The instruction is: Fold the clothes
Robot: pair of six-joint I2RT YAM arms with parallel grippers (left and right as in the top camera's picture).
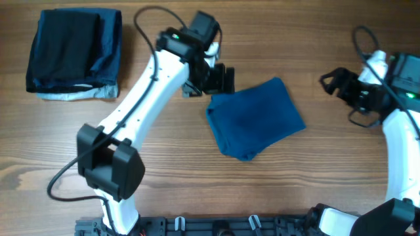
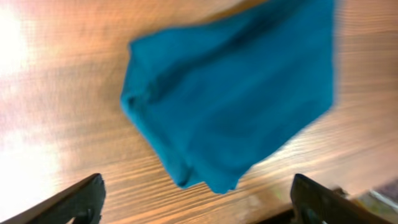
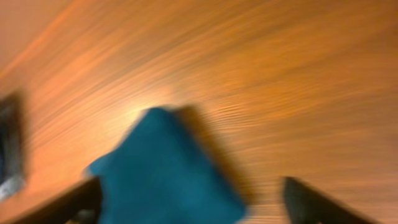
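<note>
Wooden tabletop (image 1: 315,170) holds your medium-blue soft polo shirt (image 1: 254,118), folded into a rough square near the middle. Your left pincer (image 1: 222,80), jaws spread wide, hangs just beside its upper-left corner; your right pincer (image 1: 330,82), likewise spread and empty, sits well apart.

Bare table (image 1: 328,170) right of the shirt (image 1: 254,118)
The left gripper (image 1: 223,80) crowds its upper-left corner; dark folded clothes (image 1: 73,52) lie well apart.

On the table (image 1: 184,164) the shirt (image 1: 254,118) lies central — left gripper (image 1: 226,80) just beside its far-left corner, right gripper (image 1: 330,82) well apart rightward — folded pile (image 1: 74,52) at far left.
</note>
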